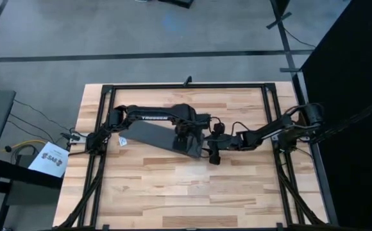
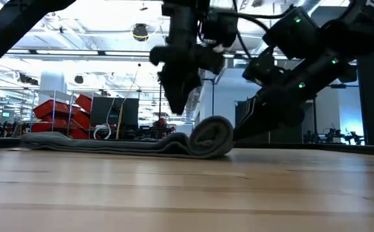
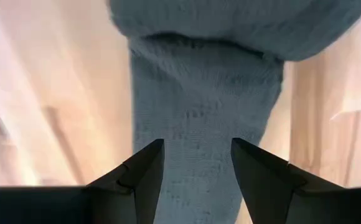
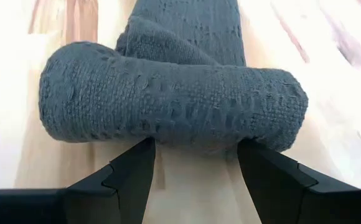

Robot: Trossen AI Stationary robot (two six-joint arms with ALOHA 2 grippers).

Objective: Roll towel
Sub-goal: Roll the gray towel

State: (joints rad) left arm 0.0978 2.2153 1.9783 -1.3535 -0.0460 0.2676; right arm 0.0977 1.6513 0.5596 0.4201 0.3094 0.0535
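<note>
The right gripper [image 4: 193,171], its two dark wedge-shaped fingers spread apart and empty, sits low on the table just behind the rolled end of the dark grey, coarse-woven soft towel [image 4: 174,106], its fingertips at the roll's underside without pinching it. The left gripper [image 3: 193,174], also spread wide and holding nothing, hangs above the flat stretch of the same cloth, its fingers straddling the strip's width; the low view shows it lifted clear of the fabric, close over the roll.

The towel [image 1: 163,138] lies near the middle of the pale butcher-block wooden table [image 1: 173,192], between the two arms. One end is wound into a plump, loosely packed cylinder with a visible spiral at its side; the rest trails away flat toward the left arm's side, slightly rumpled.

Rolling appears partly done, with most of the cloth yet to be wound. The next move likely calls for pushing or turning the roll along the flat strip while keeping the layers aligned; the soft, springy weave looks apt to slacken or skew if pressed unevenly.
</note>
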